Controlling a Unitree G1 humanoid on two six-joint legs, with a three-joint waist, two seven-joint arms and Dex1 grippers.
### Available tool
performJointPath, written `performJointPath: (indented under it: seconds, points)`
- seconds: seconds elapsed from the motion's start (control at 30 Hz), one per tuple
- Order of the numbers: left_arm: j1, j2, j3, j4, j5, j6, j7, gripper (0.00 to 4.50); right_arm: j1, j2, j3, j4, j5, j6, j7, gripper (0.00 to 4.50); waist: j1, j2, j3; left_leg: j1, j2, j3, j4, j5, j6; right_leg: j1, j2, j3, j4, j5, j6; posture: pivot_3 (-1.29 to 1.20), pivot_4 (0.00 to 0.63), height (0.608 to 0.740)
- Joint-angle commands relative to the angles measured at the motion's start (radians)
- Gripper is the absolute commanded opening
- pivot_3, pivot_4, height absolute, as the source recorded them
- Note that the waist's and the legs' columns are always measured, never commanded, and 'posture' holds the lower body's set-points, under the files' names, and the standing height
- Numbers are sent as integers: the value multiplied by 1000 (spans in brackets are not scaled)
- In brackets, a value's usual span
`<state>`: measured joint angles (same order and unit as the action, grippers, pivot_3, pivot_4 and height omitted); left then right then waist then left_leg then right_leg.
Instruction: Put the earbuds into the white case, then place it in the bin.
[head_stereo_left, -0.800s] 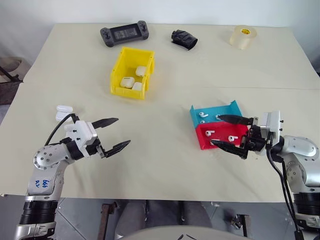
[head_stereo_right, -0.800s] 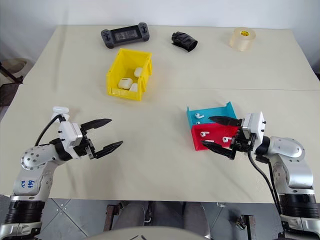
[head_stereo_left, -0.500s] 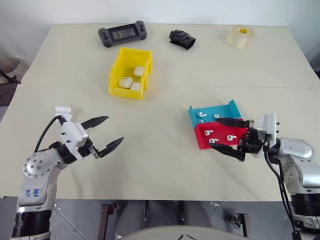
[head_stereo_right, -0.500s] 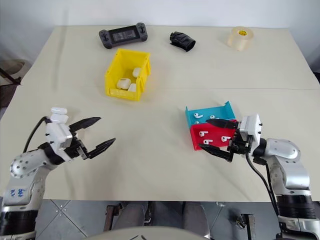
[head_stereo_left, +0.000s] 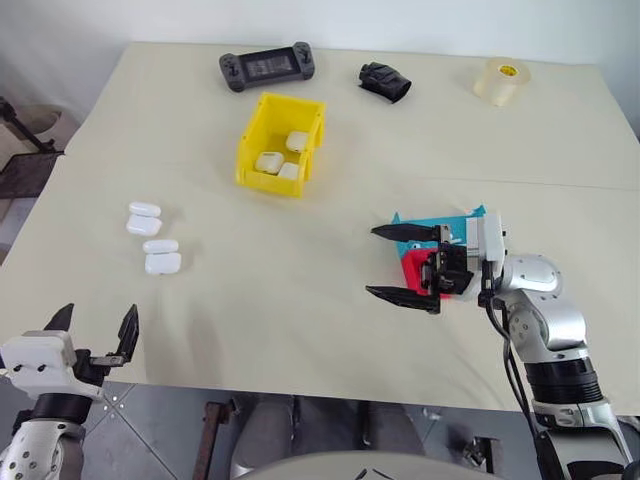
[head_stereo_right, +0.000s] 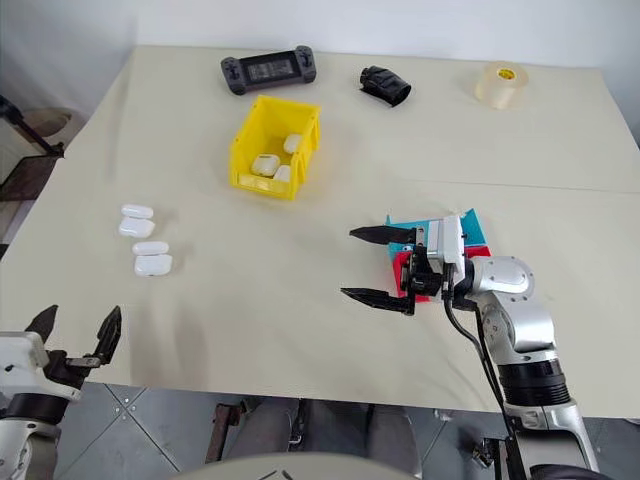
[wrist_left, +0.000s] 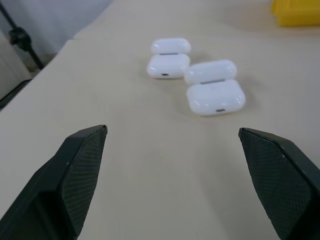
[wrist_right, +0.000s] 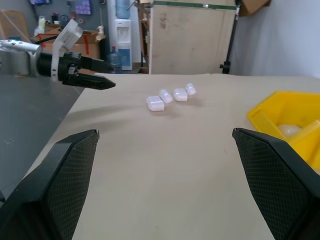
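The right gripper (head_stereo_left: 402, 265) hangs with its two black fingers spread wide and nothing between them, and its wrist block covers most of the shallow red plastic tray (head_stereo_left: 412, 268) and part of the shallow teal plastic tray (head_stereo_left: 455, 219) behind it, so any small white earbuds there are hidden. Ahead of those fingertips lies a broad bare stretch of the beige tabletop (head_stereo_left: 270, 290).

The left gripper (head_stereo_left: 93, 332) sits at the table's near edge, fingers likewise released and empty. Just ahead of them are two small glossy white open earbud cases (wrist_left: 216, 89), lids tipped back, side by side and apart; their insides cannot be made out.

The bright yellow rectangular plastic bin (head_stereo_left: 281, 146) stands well beyond both grippers, holding several white cases (head_stereo_left: 270, 161). Past it lie a dark handheld game console (head_stereo_left: 266, 68), a crumpled black object (head_stereo_left: 385, 82) and a roll of clear tape (head_stereo_left: 500, 80).
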<state>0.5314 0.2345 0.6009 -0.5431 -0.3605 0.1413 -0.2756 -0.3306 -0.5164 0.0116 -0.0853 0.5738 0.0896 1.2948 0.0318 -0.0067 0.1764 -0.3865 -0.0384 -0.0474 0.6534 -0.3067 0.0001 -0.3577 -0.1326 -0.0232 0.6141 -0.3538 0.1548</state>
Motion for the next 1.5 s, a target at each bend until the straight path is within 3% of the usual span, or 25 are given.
performJointPath:
  seconds: [0.03,0.1,0.3,0.4,0.5,0.7,0.9,1.5]
  points:
    - [-7,47,21,-105,-15,145,69,4477,1,-23,-27,16,8,-27,39,4500,-6,0,0,0,0,0,0,0,0,0,0,0,0,0,0,0,150,740]
    - [-30,82,21,-135,-16,215,91,4477,8,-34,-37,23,9,-27,43,4500,-9,0,0,0,0,0,-1,0,0,-2,0,0,2,0,0,0,150,740]
    - [-258,186,41,-248,-122,802,300,4477,63,-68,-52,-11,17,-14,42,4500,-9,0,0,0,1,-3,-1,0,0,-4,2,0,8,0,0,0,150,740]
    - [-509,226,23,-256,-135,1199,370,4477,87,-64,-52,-34,24,-3,25,4500,-10,0,0,1,0,-2,0,0,0,-4,2,-1,9,0,0,0,150,740]
    - [-725,234,14,-218,-105,1434,384,4477,106,-52,-44,-64,28,10,8,4500,-9,0,0,1,1,-2,1,1,-2,-4,3,-1,12,0,0,0,150,740]
    - [-841,250,-37,-112,-56,1473,424,4477,128,-36,-29,-108,29,24,-20,4500,-32,0,0,0,1,0,-1,1,-2,-7,4,1,14,0,0,0,150,740]
    - [-831,244,-87,-79,-65,1473,459,4477,146,-17,-23,-128,25,18,-51,4500,-31,-1,0,0,1,0,-2,1,-2,-8,4,0,13,0,0,0,150,740]
    - [-861,201,-61,48,-160,1473,593,4477,196,10,-16,-168,15,4,-104,4500,-30,-1,0,0,1,0,-1,1,-3,-9,3,2,14,0,0,0,150,740]
